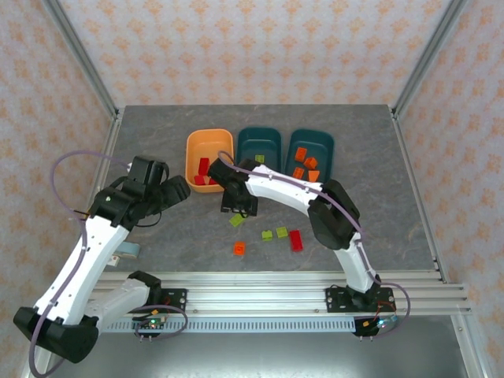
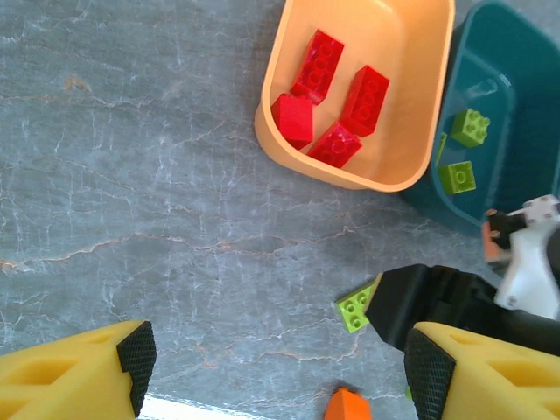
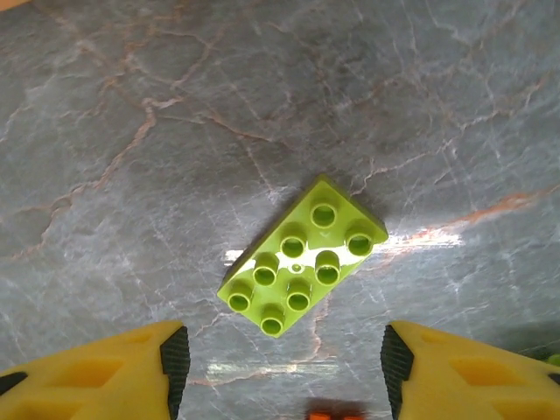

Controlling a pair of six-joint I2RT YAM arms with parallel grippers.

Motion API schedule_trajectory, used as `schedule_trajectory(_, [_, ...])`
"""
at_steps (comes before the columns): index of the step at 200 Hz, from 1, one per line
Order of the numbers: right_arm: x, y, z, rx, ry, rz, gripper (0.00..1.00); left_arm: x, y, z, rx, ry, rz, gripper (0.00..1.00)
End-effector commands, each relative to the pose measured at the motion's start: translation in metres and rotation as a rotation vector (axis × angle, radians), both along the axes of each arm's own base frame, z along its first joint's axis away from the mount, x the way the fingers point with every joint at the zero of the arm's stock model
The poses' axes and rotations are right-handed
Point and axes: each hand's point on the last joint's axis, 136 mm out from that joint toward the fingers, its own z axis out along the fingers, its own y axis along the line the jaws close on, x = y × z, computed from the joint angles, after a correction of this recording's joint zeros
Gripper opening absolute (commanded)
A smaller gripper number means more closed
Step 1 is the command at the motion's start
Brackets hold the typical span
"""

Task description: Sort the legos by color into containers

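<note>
I'm aiming this one for the middle teal tray point(image 1: 272, 147) along the far edge of the desk point(image 1: 394, 205), the one with green bricks point(image 2: 471, 127) in it already. My right claw point(image 3: 284, 372) is open and empty. It hovers over the yellow-green 2x4 brick point(image 3: 302, 267), which lies flat, studs up, near the desk's middle, just off the near edge of the light orange tray point(image 1: 190, 153).

The brick sits diagonal to the pads. I'd twist the wrist to square up on its long sides, nudge forward, then drop and pinch. Otherwise I reckon it squirts out by a corner.

Left claw point(image 2: 280, 372) is open too, empty, over the desk's left side.

Room-wise there's peach patterned wallpaper point(image 1: 252, 47) all round. The grey marbled desk is slightly glossy, with a red brick point(image 1: 296, 240) and an orange brick point(image 1: 239, 249) loose toward the near edge.
</note>
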Motion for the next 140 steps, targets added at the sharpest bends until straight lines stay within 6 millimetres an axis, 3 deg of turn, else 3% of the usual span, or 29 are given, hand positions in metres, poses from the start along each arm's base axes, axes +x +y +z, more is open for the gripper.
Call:
schedule_trajectory(1, [-0.004,-0.003,-0.010,-0.006,0.059,-0.215,0.61,-0.009,0.006,0.009,0.017,-0.023,-0.003,0.78])
schedule_trajectory(83, [-0.009,0.000,-0.048,-0.023,0.133,-0.404,0.54,-0.029,0.007,0.014,-0.010,-0.036,-0.018,0.78])
schedule_trajectory(140, [-0.010,-0.011,-0.056,-0.062,0.143,-0.433,0.35,-0.031,0.004,0.017,-0.033,-0.050,-0.026,0.78])
